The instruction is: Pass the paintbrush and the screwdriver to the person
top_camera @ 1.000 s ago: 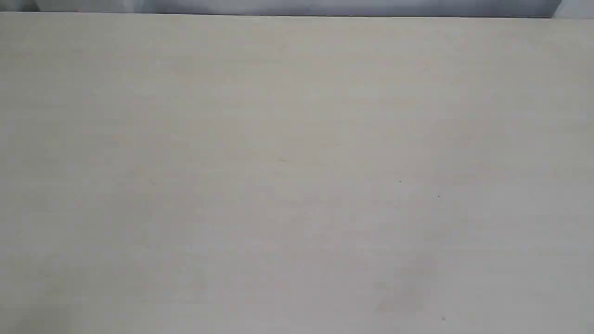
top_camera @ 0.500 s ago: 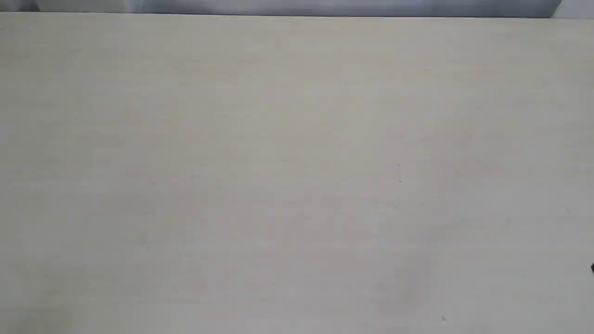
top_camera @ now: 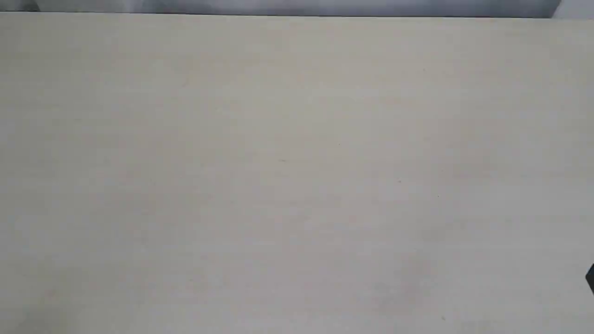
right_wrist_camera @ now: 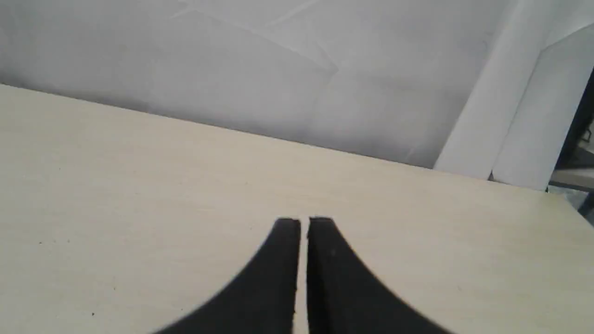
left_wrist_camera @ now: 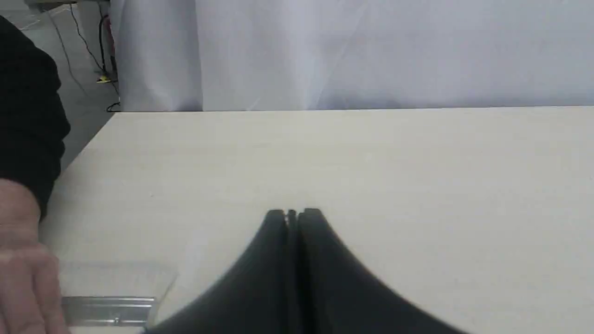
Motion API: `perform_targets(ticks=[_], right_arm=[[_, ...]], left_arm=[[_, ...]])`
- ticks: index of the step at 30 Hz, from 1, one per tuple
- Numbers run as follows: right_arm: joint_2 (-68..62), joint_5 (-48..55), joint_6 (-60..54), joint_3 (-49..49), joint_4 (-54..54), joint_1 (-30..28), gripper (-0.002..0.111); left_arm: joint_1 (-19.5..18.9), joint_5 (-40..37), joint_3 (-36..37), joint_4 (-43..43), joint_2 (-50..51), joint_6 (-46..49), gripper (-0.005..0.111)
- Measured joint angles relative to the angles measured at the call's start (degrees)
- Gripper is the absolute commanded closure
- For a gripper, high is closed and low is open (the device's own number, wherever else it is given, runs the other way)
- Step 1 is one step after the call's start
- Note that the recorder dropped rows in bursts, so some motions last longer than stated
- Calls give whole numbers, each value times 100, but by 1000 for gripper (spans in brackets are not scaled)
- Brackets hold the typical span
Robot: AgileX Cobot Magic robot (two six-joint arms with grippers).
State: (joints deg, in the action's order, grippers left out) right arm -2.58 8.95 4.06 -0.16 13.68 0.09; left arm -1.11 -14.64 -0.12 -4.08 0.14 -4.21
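The paintbrush [left_wrist_camera: 109, 310] shows only in the left wrist view, as a shiny metal ferrule with pale, blurred bristles lying on the table. The person's hand [left_wrist_camera: 23, 269], in a black sleeve, covers its handle end. My left gripper [left_wrist_camera: 292, 214] is shut with nothing in it, a short way from the brush above the table. My right gripper [right_wrist_camera: 304, 221] is also shut and empty, with only a thin slit between its fingers, over bare tabletop. The screwdriver is out of view.
The pale wooden table [top_camera: 297, 167] fills the exterior view. A small black part [top_camera: 590, 278] pokes in at that view's right edge. A white cloth backdrop [left_wrist_camera: 371, 51] hangs behind the table's far edge, with cables on the floor [left_wrist_camera: 100, 69] beside it.
A small black part has come into the exterior view at the lower right edge and grown a little. Nothing else on the table has changed.
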Motion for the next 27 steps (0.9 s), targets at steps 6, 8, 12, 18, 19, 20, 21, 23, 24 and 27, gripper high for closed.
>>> perform_targets(ticks=[6, 8, 12, 18, 19, 20, 21, 23, 24, 27], right_arm=[[0, 213, -305, 0, -235, 0, 104], [0, 271, -342, 0, -263, 0, 104], [0, 345, -355, 0, -287, 0, 104], [0, 601, -322, 0, -371, 0, 104], [0, 644, -322, 0, -384, 0, 104], [0, 699, -322, 0, -408, 0, 104], [0, 727, -312, 0, -424, 0, 104], [0, 784, -312, 0, -424, 0, 104], [0, 830, -312, 0, -424, 0, 104], [0, 942, -300, 0, -446, 0, 104]], left_arm=[[0, 0, 0, 0, 0, 0, 107], [0, 0, 0, 0, 0, 0, 107], [0, 0, 0, 0, 0, 0, 107], [0, 0, 0, 0, 0, 0, 107], [0, 0, 0, 0, 0, 0, 107], [0, 0, 0, 0, 0, 0, 107], [0, 0, 0, 0, 0, 0, 107], [0, 0, 0, 0, 0, 0, 107], [0, 0, 0, 0, 0, 0, 107], [0, 0, 0, 0, 0, 0, 107]])
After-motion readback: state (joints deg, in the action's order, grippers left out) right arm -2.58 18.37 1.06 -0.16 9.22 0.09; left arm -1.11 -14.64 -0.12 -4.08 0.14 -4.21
